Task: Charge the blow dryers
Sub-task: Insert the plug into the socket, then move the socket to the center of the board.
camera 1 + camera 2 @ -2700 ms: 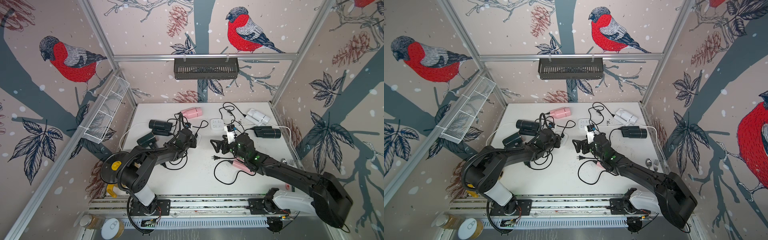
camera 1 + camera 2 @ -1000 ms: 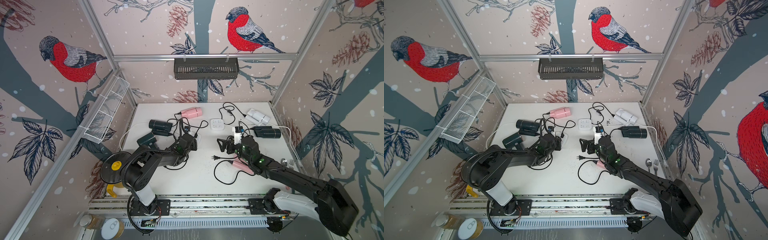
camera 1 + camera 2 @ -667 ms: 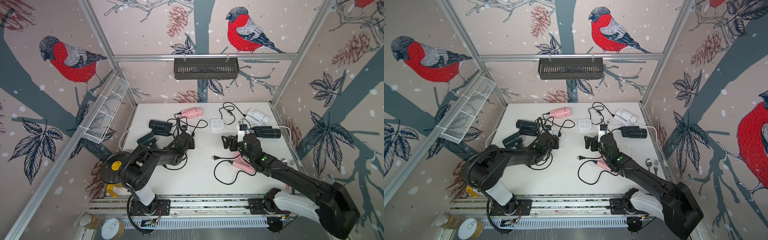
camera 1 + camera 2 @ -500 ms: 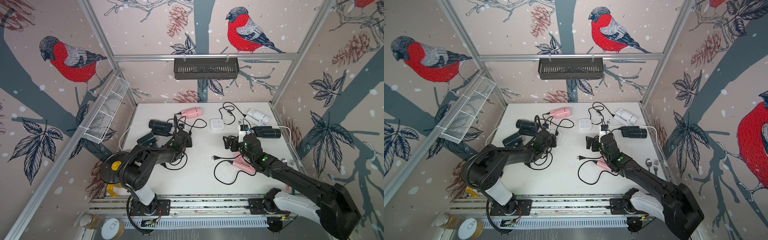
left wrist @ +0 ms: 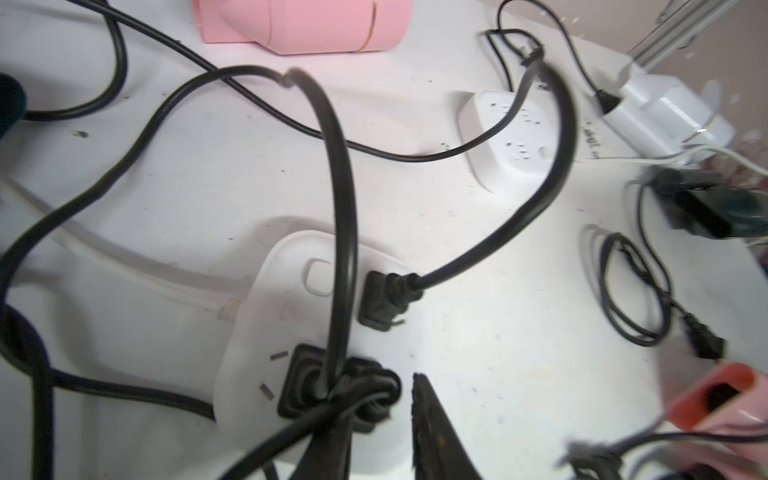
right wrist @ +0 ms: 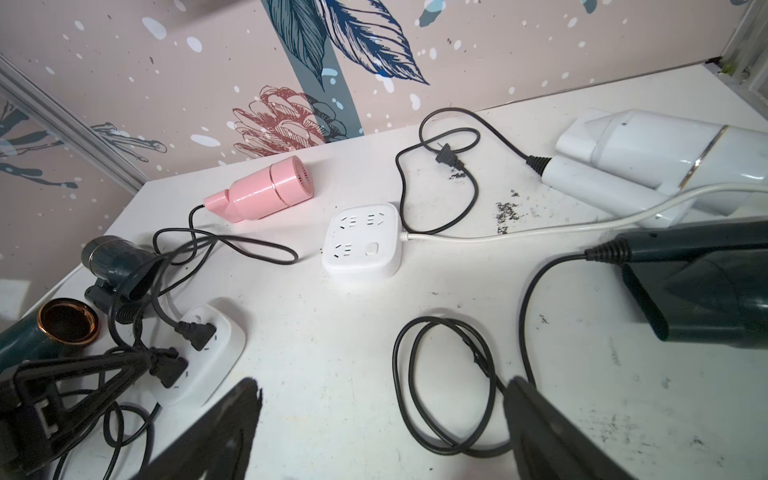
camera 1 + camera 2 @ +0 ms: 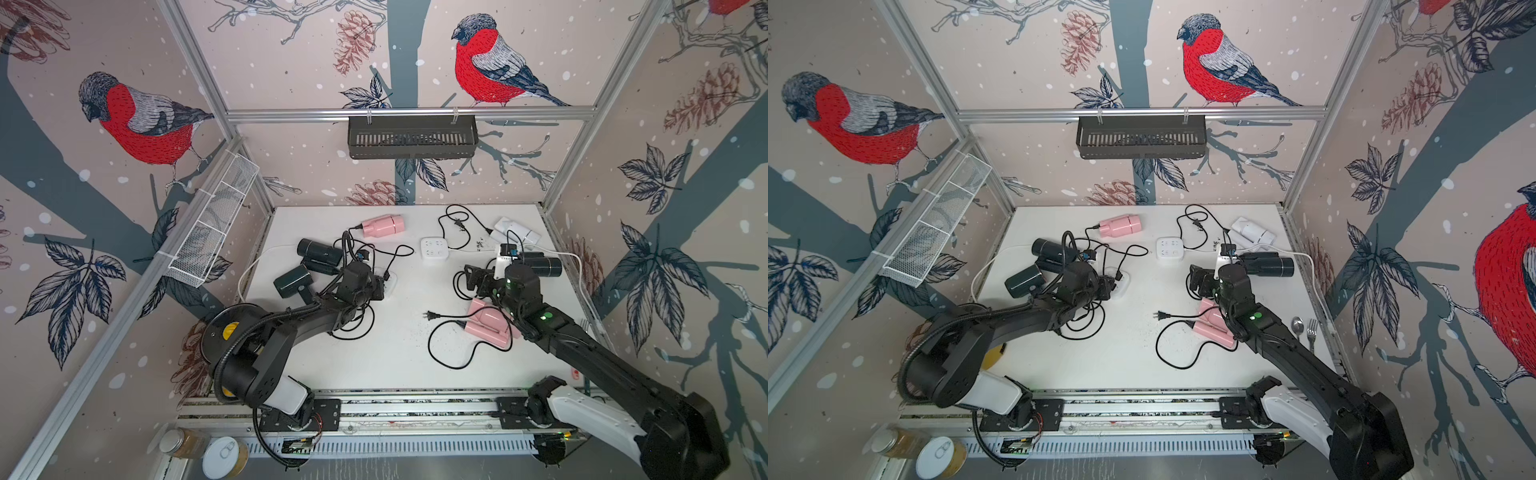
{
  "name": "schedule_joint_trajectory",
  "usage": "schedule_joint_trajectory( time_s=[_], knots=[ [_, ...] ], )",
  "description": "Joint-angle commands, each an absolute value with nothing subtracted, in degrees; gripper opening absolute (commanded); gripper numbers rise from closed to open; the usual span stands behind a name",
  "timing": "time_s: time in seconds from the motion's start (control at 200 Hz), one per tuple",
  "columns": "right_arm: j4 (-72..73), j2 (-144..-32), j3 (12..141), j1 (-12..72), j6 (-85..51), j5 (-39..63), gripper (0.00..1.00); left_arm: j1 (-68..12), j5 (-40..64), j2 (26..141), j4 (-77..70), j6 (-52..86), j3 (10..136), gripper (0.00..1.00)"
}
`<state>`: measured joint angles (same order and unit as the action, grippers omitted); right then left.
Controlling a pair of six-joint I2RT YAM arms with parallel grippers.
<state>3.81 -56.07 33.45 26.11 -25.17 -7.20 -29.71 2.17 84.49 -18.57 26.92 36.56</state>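
Several blow dryers lie on the white table: a pink one (image 7: pixel 382 225) at the back, two dark ones (image 7: pixel 319 251) (image 7: pixel 293 281) at the left, a white one (image 7: pixel 515 230) and a dark one (image 7: pixel 542 266) at the right, and a pink one (image 7: pixel 486 324) beside my right arm. My left gripper (image 5: pixel 374 395) hovers low over the left power strip (image 5: pixel 291 299). Its jaws stand slightly open around a black plug (image 5: pixel 307 382) seated in the strip, with a gap on one side. A second plug (image 5: pixel 382 305) sits in the strip too. My right gripper (image 6: pixel 384 382) is wide open and holds nothing, above a coiled cord (image 6: pixel 440 374).
A second white power strip (image 7: pixel 434 248) with free sockets sits mid-table at the back. A loose plug (image 7: pixel 430 316) and looping cord lie at the front centre. A black basket (image 7: pixel 411 137) hangs on the back wall and a wire rack (image 7: pixel 212 224) on the left wall. A spoon and fork (image 7: pixel 1304 328) lie at the right edge.
My left gripper's jaws have parted a little from the plug in the left strip. My right arm has moved right and back, its jaws still wide.
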Motion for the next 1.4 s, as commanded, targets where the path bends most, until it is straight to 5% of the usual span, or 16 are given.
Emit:
schedule_joint_trajectory(
  time_s=[0.0,0.26,0.42,0.535,1.396],
  knots=[
    [3.0,-54.9,33.9,24.1,-23.6,-4.7,0.92,-30.1,6.1,80.5,-17.6,28.2,35.7,0.32],
    [3.7,-57.5,36.5,22.0,-22.7,-2.8,0.91,-30.2,14.2,73.0,-15.8,29.9,35.0,0.57],
    [3.0,-67.0,42.9,20.8,-23.1,1.3,0.73,-30.2,22.3,72.5,-24.5,35.4,32.4,0.86],
    [1.1,-77.0,50.0,20.4,-21.9,5.3,0.69,-30.2,21.3,73.1,-29.7,39.9,30.5,0.96],
    [-10.0,-132.2,101.0,27.4,-13.7,-9.2,0.76,-33.1,17.4,70.7,-29.4,39.6,26.5,1.0]
  ],
)
